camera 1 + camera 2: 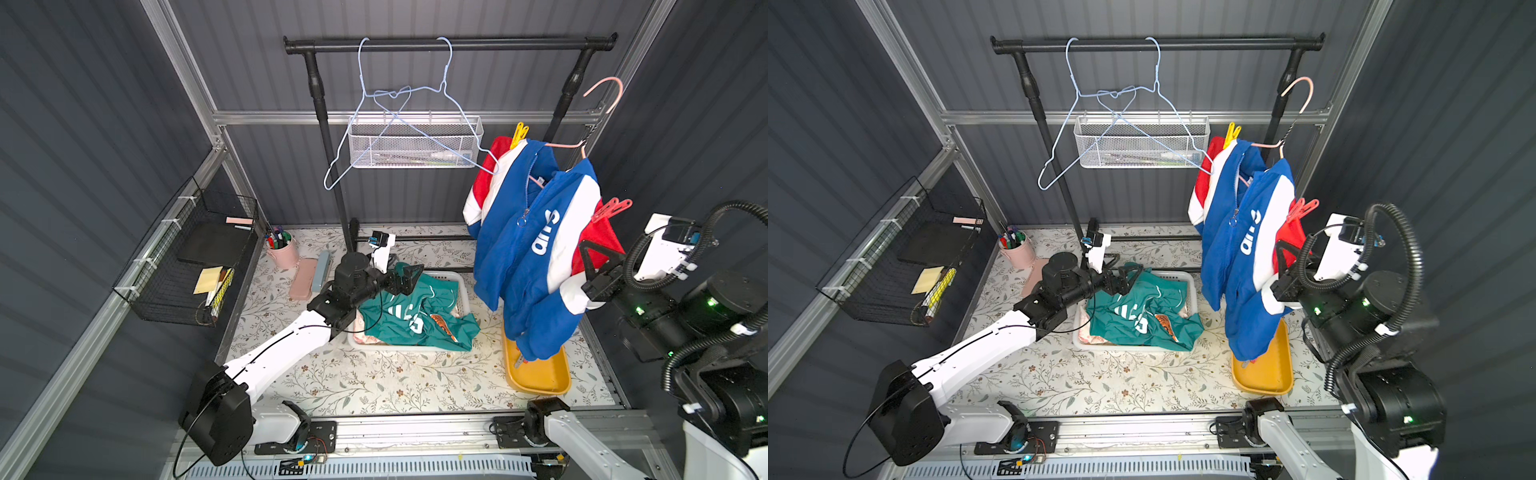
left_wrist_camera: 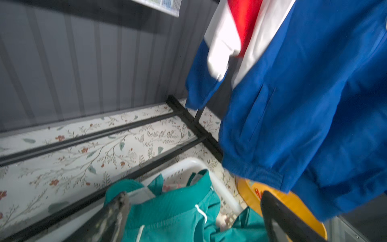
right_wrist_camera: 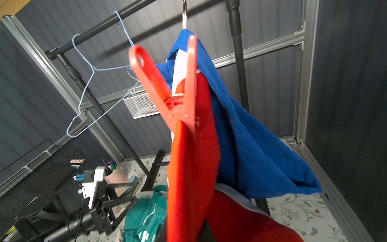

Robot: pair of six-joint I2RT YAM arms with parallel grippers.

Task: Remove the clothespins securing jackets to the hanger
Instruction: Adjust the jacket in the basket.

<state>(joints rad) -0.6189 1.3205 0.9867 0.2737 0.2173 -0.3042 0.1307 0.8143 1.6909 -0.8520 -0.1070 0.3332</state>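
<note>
Held up in front of the right end of the black rail [image 1: 449, 43], close to the side wall [image 1: 685, 124], the red-white-blue jacket [image 1: 528, 249] carries a yellow clothespin [image 1: 518, 133] and a red clothespin [image 3: 178, 88]. The right gripper [image 1: 592, 259] has its jaws pinched on the jacket's red sleeve, while the left gripper [image 1: 411, 274] spreads its jaws wide over the teal jacket [image 1: 415, 320] in the white basket [image 1: 457, 282], with bare counter [image 1: 374, 374] in front. Only the right wrist view shows the red clothespin's spring.

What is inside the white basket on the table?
A crumpled teal jacket fills the white basket and spills over its rim. A bit of pink printed fabric peeks out beneath it. Whatever else lies underneath is covered by the jacket.
</note>
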